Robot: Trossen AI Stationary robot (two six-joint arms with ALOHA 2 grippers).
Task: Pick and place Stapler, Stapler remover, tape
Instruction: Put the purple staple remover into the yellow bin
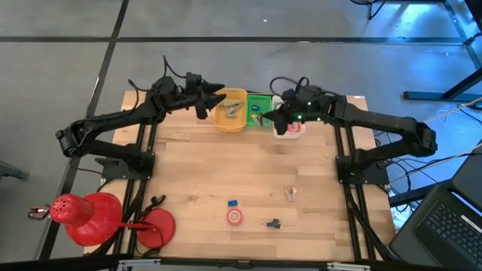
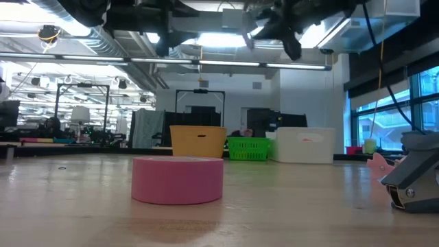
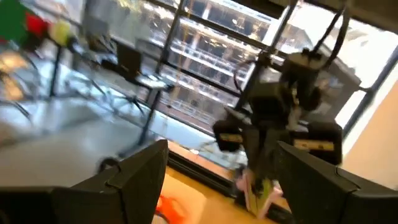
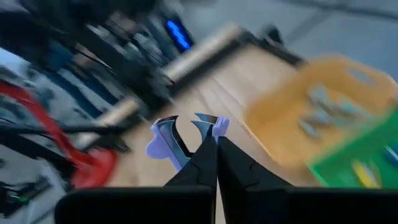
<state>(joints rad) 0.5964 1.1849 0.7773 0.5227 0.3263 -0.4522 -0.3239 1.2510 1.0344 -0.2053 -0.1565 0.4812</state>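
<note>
Right gripper [image 4: 217, 144] pinches upright purple stapler remover [image 4: 180, 138].

A pale wooden desk [image 1: 203, 181] carries a yellow plastic bin [image 1: 230, 111], a green mesh basket [image 1: 259, 110] and a white box [image 1: 289, 129] along its far edge, and a pink-red tape roll [image 1: 235, 217] beside a small blue block [image 1: 233, 202] near its front edge.

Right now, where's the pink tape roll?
In the high view the pink tape roll lies flat near the table's front edge, about mid-width, between the small blue item and the dark item. The low view shows it closest, in the centre.
</note>
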